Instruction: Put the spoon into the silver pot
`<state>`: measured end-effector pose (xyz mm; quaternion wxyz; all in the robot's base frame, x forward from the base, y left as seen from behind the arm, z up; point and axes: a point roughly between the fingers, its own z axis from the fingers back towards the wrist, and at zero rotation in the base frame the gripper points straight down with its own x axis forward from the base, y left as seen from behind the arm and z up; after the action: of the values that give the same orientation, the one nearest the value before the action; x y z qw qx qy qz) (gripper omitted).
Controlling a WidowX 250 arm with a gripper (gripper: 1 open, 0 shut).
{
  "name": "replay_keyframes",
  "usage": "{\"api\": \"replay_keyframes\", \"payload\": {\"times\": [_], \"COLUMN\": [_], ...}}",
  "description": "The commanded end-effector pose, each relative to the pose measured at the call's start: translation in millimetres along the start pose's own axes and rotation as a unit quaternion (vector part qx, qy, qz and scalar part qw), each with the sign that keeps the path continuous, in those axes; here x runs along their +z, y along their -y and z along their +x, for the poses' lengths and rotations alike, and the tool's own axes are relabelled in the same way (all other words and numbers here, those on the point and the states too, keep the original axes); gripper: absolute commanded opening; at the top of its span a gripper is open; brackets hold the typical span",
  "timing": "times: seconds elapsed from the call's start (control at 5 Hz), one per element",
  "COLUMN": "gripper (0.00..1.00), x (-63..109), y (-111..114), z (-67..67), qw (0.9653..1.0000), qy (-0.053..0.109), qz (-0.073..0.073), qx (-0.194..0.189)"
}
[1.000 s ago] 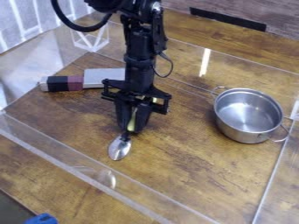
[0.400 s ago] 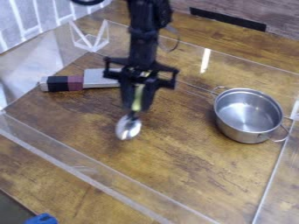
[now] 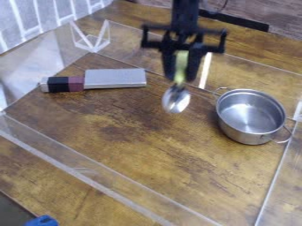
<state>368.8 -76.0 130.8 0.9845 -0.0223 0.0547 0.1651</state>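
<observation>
Carrying is the step in hand: the gripper (image 3: 182,56), closed around the handle, holds the spoon (image 3: 176,99) bowl-down above the wooden table (image 3: 130,148); next calls for shifting it sideways over the silver pot (image 3: 250,116), then lowering

The pincer (image 3: 182,60) has carried the spoon (image 3: 177,95) up and across, nearer the silver pot (image 3: 250,116).

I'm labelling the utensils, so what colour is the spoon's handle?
Pale yellow-green, though blurred, in the camera view.
</observation>
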Motion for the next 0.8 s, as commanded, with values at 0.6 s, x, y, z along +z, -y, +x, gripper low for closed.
{"api": "replay_keyframes", "payload": {"times": [0.6], "gripper": [0.00], "x": [0.5], "y": [49.0], "z": [5.0], "qw": [0.9995], "qy": [0.010], "qz": [-0.030], "qx": [-0.003]}}
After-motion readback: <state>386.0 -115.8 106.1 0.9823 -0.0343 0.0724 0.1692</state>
